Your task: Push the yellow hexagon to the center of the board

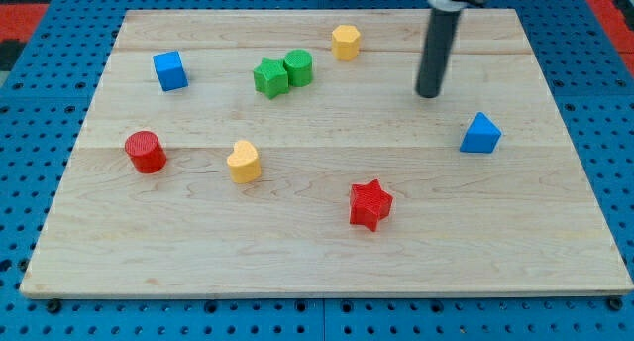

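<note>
Yellow hexagon (345, 42) sits near the view's top edge of the worktop (327, 262), a bit right of the horizontal middle. Upright, touching nothing. Only a thin strip of bare wood between it and the top edge. Open room below it, toward the board's middle.

My tip (429, 93) is down and to the view's right of the hexagon, well apart from it, no contact with any block. No hand on this arm, only the rod, so nothing is grasped.

Nearest neighbours on the view's left of the hexagon: green cylinder (298, 66) and green star-like block (269, 78), those two touching each other, clear of the hexagon.

Middle of the board is bare wood. Ringing it:
- yellow heart-like block (244, 162), left of centre
- red star (370, 204), below centre, slightly right
- blue triangular block (480, 134), at the right, below and right of my tip, apart from it
- red cylinder (146, 151), far left
- blue cube (169, 70), upper left

Count: 2 yellow, 2 green, 2 red, 2 blue, 8 total, all on the worktop. None hangs over an edge. Wide bare strip along the view's bottom edge. The right side beyond the blue triangular block is also open.
</note>
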Controlling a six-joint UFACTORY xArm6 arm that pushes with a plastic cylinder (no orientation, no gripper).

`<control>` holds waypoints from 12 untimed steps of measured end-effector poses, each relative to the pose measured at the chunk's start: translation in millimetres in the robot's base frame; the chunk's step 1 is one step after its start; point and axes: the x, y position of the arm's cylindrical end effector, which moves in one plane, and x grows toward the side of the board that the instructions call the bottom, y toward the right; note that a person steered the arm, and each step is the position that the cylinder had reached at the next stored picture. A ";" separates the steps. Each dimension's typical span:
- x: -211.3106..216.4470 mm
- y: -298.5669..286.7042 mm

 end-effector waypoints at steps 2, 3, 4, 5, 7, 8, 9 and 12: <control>-152.9 -9.2; -158.0 -21.4; -161.8 -38.2; -161.5 -54.9; -151.2 -133.7; -151.2 -133.7; -107.0 -116.6; -1.8 -106.7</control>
